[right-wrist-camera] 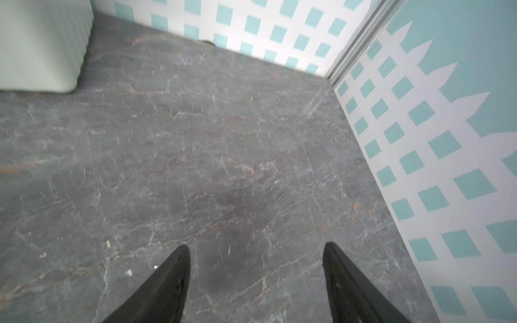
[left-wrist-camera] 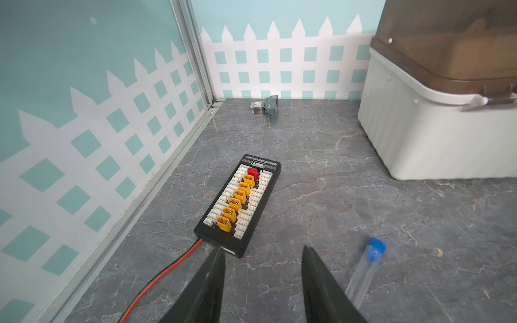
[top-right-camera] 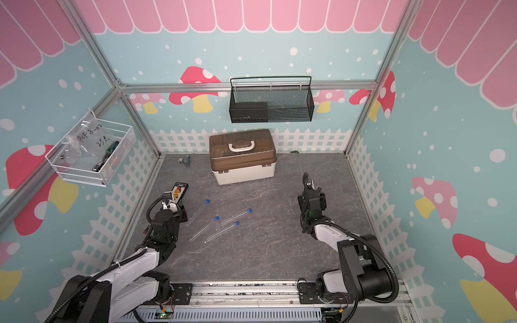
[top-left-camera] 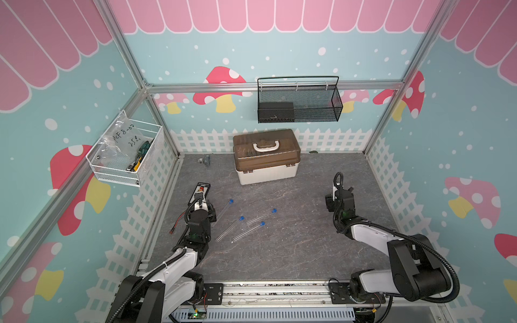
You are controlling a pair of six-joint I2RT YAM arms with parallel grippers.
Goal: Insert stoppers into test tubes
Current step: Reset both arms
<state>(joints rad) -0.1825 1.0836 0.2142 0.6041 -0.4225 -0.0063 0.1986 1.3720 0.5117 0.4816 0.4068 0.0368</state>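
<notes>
Several clear test tubes lie on the grey table between the arms, each with a blue stopper at its far end. In both top views I see a tube (top-left-camera: 222, 213) nearest the left arm, one (top-left-camera: 229, 229) below it, and two more on the right (top-left-camera: 260, 216) (top-right-camera: 222, 231). Their stoppers (top-left-camera: 230, 201) (top-right-camera: 249, 210) are bright blue. My left gripper (left-wrist-camera: 262, 250) is open over bare table; the nearest tube (left-wrist-camera: 361, 279) with its stopper (left-wrist-camera: 376, 247) lies just outside one finger. My right gripper (right-wrist-camera: 256, 246) is open wide over bare table, far right of the tubes.
A black board with yellow connectors (left-wrist-camera: 237, 207) and a red-black wire (left-wrist-camera: 167, 274) lies just ahead of the left gripper. A white toolbox with a brown lid (top-left-camera: 267, 156) stands at the back. A small grey part (top-left-camera: 205, 160) sits by the back-left corner. Baskets hang on the walls (top-left-camera: 123, 156) (top-left-camera: 299, 100).
</notes>
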